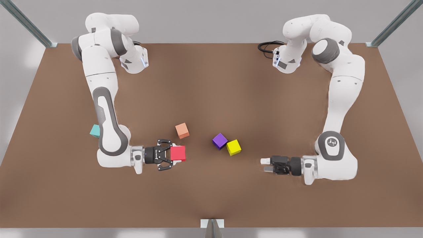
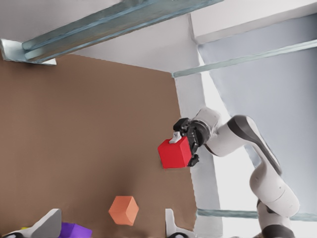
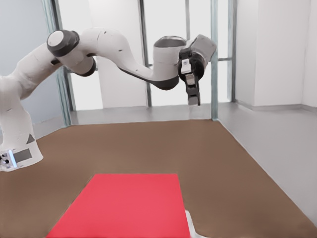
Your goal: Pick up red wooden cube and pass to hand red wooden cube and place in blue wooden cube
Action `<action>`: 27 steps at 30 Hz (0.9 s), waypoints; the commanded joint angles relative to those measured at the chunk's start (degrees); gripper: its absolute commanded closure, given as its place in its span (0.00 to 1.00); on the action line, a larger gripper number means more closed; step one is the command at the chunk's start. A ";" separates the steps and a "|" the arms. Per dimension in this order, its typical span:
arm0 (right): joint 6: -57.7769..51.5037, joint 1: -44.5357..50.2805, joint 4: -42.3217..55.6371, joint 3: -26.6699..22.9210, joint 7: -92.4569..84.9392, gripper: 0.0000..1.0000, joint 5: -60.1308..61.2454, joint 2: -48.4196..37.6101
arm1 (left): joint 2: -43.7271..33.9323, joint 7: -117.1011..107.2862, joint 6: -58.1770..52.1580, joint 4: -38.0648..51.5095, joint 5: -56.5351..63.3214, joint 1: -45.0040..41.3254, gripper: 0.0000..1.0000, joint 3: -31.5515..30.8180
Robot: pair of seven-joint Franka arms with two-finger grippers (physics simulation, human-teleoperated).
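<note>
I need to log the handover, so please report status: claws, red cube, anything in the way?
Status: right claw shut on small red wooden cube. The left claw open, empty, waiting. The teal wooden cube partly hidden behind right arm.

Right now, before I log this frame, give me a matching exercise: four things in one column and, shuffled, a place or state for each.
Things:
1. red wooden cube
2. blue wooden cube
3. purple cube
4. left gripper

Places or states:
A. partly hidden behind the arm at the front view's left
B. open, holding nothing, at the front view's right
C. clamped in the right gripper
D. right beside the yellow cube

Pairs: 1-C, 2-A, 3-D, 4-B
</note>
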 commanded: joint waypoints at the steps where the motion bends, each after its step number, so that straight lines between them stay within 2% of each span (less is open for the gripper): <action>1: -5.89 -3.64 0.06 -0.05 -0.06 0.29 -17.43 -0.20 | -7.38 -17.46 -29.75 0.92 41.24 1.08 0.00 -0.28; 2: -6.42 -5.04 0.33 -0.14 -0.06 0.29 -22.71 -0.38 | -9.14 -17.54 -31.69 0.92 51.63 -1.30 0.00 -0.28; 4: -9.58 -5.13 2.35 -3.12 1.86 0.29 -28.86 -1.08 | -10.20 -19.48 -32.30 4.07 51.65 -0.69 0.00 -0.02; 5: -10.90 -4.61 4.19 -5.85 5.99 0.29 -35.89 -3.19 | -11.16 -21.59 -33.01 3.91 51.47 1.95 0.00 -0.20; 6: -11.52 -4.69 5.16 -5.94 13.02 0.29 -42.30 -4.60 | -22.82 -21.76 -24.08 -9.84 43.76 -5.23 0.00 12.77; 7: -11.43 -3.91 4.55 -6.73 20.32 0.29 -50.57 -6.79 | -39.28 -21.50 -6.82 -33.08 31.69 -22.29 0.00 36.09; 9: -11.61 -1.09 3.32 -10.07 37.36 0.29 -62.96 -9.34 | -38.24 -21.41 -16.22 -29.14 31.69 -22.39 0.00 36.02; 11: -12.13 1.63 2.79 -10.78 50.82 0.29 -72.28 -10.66 | -36.57 -21.50 -16.31 -29.23 29.32 -22.48 0.00 36.02; 15: -6.86 1.20 2.70 -12.01 65.94 0.30 -75.10 -11.19 | -35.51 -21.32 -16.40 -29.05 29.23 -23.01 0.00 35.58; 16: -6.86 1.37 2.44 -13.85 69.71 0.30 -75.36 -11.98 | -35.42 -21.32 -16.40 -29.05 29.05 -23.01 0.00 35.49; 17: -1.54 1.28 1.38 -14.91 74.64 0.29 -76.41 -12.42 | -35.42 -21.32 -16.40 -29.05 29.05 -23.10 0.00 35.58; 21: 7.46 1.37 -8.10 -16.23 80.53 0.29 -79.76 -17.51 | -35.42 -21.32 -16.40 -29.05 28.97 -23.19 0.00 35.49; 22: 10.88 1.63 -13.71 -16.23 81.85 0.29 -79.84 -20.41 | -35.34 -21.32 -16.40 -29.14 28.97 -23.19 0.00 35.49; 24: 13.62 2.07 -20.50 -16.23 82.47 0.29 -80.11 -24.28 | -35.34 -21.32 -16.40 -29.05 29.05 -23.27 0.00 35.49; 27: 15.38 1.99 -25.60 -16.23 82.47 0.29 -82.57 -26.57 | -34.90 -21.32 -16.40 -29.05 28.97 -23.36 0.00 35.49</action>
